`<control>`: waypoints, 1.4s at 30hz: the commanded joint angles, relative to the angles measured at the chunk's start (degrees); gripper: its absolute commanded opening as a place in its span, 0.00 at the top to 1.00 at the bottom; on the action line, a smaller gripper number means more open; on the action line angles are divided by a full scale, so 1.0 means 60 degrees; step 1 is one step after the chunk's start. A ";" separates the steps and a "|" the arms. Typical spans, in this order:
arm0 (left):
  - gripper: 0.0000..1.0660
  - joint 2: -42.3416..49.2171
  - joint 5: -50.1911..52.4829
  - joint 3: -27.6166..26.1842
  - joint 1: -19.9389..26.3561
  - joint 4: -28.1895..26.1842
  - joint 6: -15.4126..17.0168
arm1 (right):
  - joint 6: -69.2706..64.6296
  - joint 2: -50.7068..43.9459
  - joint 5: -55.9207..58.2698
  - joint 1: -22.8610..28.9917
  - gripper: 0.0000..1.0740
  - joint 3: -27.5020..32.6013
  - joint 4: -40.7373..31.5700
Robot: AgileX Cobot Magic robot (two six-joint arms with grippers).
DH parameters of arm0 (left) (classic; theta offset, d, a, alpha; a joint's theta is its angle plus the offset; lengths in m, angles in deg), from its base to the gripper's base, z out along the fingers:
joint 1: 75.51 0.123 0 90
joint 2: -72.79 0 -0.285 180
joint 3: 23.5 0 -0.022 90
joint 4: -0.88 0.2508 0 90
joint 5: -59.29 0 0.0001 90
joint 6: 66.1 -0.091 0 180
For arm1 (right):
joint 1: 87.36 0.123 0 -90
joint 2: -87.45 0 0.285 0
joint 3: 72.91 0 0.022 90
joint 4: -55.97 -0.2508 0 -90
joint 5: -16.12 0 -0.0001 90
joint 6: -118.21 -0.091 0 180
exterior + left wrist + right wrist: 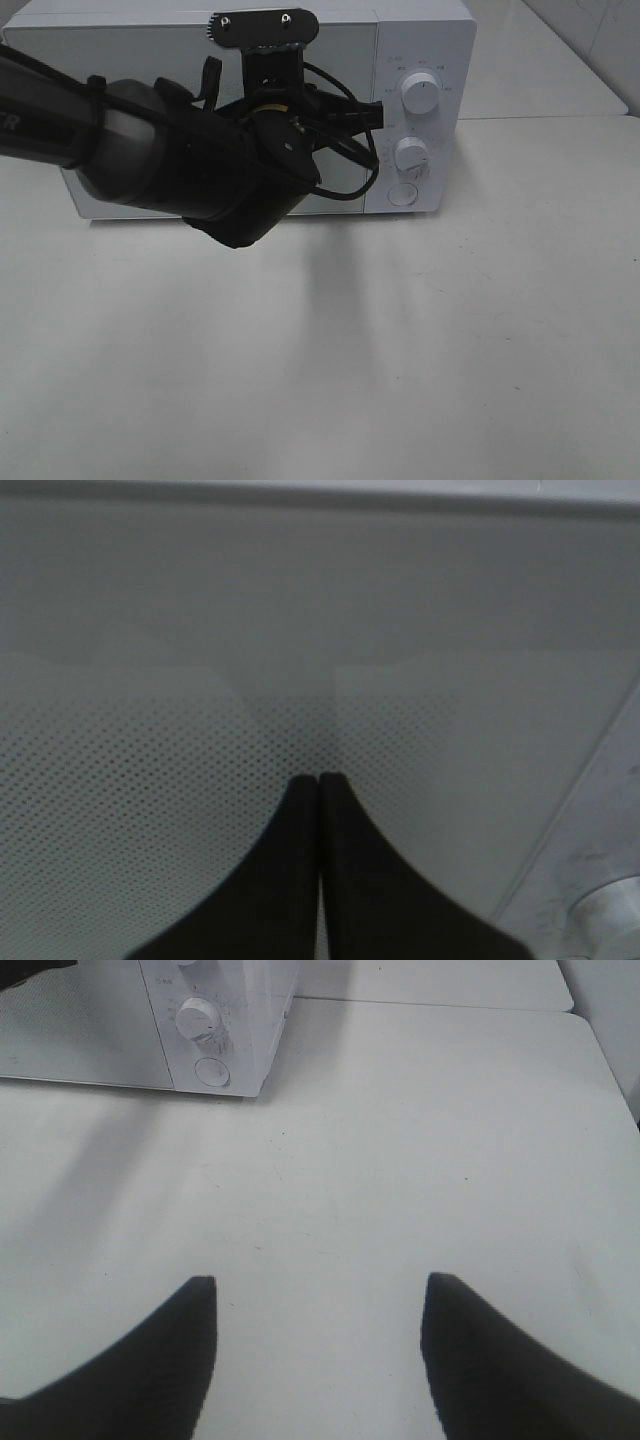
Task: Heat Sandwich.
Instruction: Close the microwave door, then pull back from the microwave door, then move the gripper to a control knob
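Left gripper [318, 780], clenched on nothing, presses at the microwave [440, 50] door [140, 760]. Right gripper [320, 1282] hangs released in front of the microwave. Sandwich unseen, probably inside. Likely next: turning 1 dial [420, 92].

White microwave [345, 45] standing at the far side of the table [450, 350], door [120, 60] shut, dotted window [150, 760] in the door, upper knob [420, 93] above lower knob [411, 156], round button [402, 193] below them, sandwich not visible in any view
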 commanded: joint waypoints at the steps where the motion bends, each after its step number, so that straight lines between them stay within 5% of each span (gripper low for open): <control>1: 1.00 0.0449 -0.0172 -0.0095 -0.0468 -0.0401 -0.0353 | -0.0057 -0.0277 -0.0048 -0.0057 0.44 0.0019 0.0038; 7: 1.00 0.1280 -0.1480 0.0430 -0.1050 -0.0487 -0.1423 | -0.0057 -0.0277 -0.0048 -0.0057 0.44 0.0019 0.0038; 10: 1.00 0.1604 -0.2129 0.0726 -0.1098 -0.0162 -0.1423 | -0.0057 -0.0277 -0.0048 -0.0057 0.44 0.0019 0.0038; 18: 1.00 0.3810 -0.5052 0.2617 -0.1098 0.2884 -0.1356 | -0.0057 -0.0277 -0.0048 -0.0057 0.44 0.0019 0.0038; 21: 1.00 0.4335 -0.5605 0.3037 -0.1079 0.3295 -0.1356 | -0.0057 -0.0277 -0.0048 -0.0057 0.44 0.0019 0.0038; 30: 1.00 0.6656 -0.8556 0.4450 0.0286 0.3380 -0.1356 | -0.0057 -0.0277 -0.0048 -0.0057 0.44 0.0019 0.0038; 32: 0.87 0.7210 -1.0227 0.4479 0.1241 0.3390 -0.1261 | -0.0057 -0.0277 -0.0048 -0.0057 0.44 0.0019 0.0038; 34: 0.80 0.7382 -1.0733 0.4479 0.1566 0.3485 -0.1089 | -0.0057 -0.0277 -0.0048 -0.0057 0.44 0.0019 0.0038; 35: 0.63 0.7659 -1.1555 0.4479 0.2177 0.3906 -0.0592 | -0.0057 -0.0277 -0.0048 -0.0057 0.44 0.0019 0.0038; 37: 0.48 0.7897 -1.2280 0.4479 0.2760 0.4479 0.0344 | -0.0057 -0.0277 -0.0048 -0.0057 0.44 0.0019 0.0038; 38: 0.48 0.7897 -1.2280 0.4479 0.2760 0.4479 0.0344 | -0.0057 -0.0277 -0.0048 -0.0057 0.44 0.0019 0.0038; 39: 0.39 0.8126 -1.3054 0.4469 0.3314 0.5290 0.1728 | -0.0057 -0.0277 -0.0048 -0.0057 0.44 0.0019 0.0038; 40: 0.38 0.8241 -1.3426 0.4469 0.3610 0.5854 0.2406 | -0.0057 -0.0277 -0.0048 -0.0057 0.44 0.0019 0.0038; 42: 0.38 0.8337 -1.3732 0.4469 0.3867 0.6446 0.2932 | -0.0057 -0.0277 -0.0048 -0.0057 0.44 0.0019 0.0038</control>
